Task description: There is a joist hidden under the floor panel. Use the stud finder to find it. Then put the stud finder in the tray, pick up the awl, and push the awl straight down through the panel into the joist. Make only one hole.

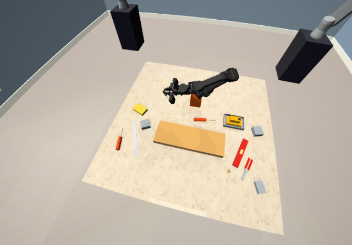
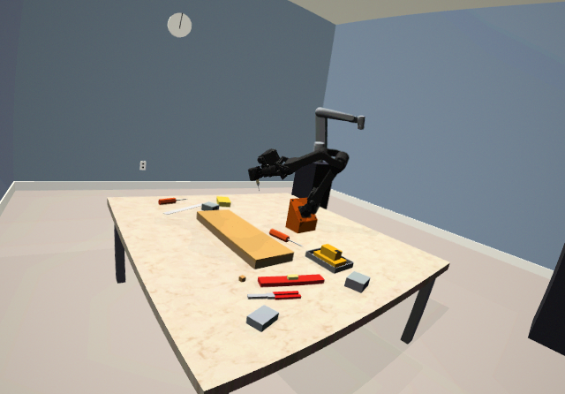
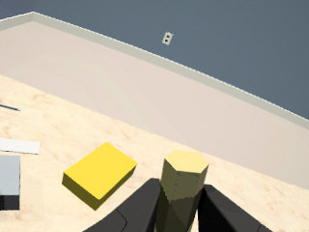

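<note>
The pale mottled bench [image 1: 181,185] [image 2: 192,335] carries the panel [image 1: 190,138] [image 2: 241,237], the tray [image 1: 224,125] [image 2: 335,268], a level [image 1: 238,158] [image 2: 274,281], pliers [image 1: 248,164] [image 2: 286,294], a small cube [image 1: 229,171] [image 2: 242,278], two screwdrivers, a white strip [image 1: 135,140] [image 2: 182,209] [image 3: 21,146], three grey blocks and a yellow block [image 1: 139,109] [image 2: 223,200] [image 3: 98,174]. The level lies between tray and pliers.

Seen from the top view, you have a broad lane over the worktop [image 1: 176,182] [image 2: 182,280] [image 3: 121,130] between the thick orange panel [image 1: 188,140] [image 2: 241,236] and the near edge. Between panel and arm base [image 1: 193,104] [image 2: 294,221], a red-handled tool [image 1: 199,120] [image 2: 279,235] interrupts your path. Toward the left edge, skirt the yellow block [image 1: 139,109] [image 2: 222,200] [image 3: 103,171]; toward the right, the loaded tray [image 1: 224,121] [image 2: 336,268].
</note>
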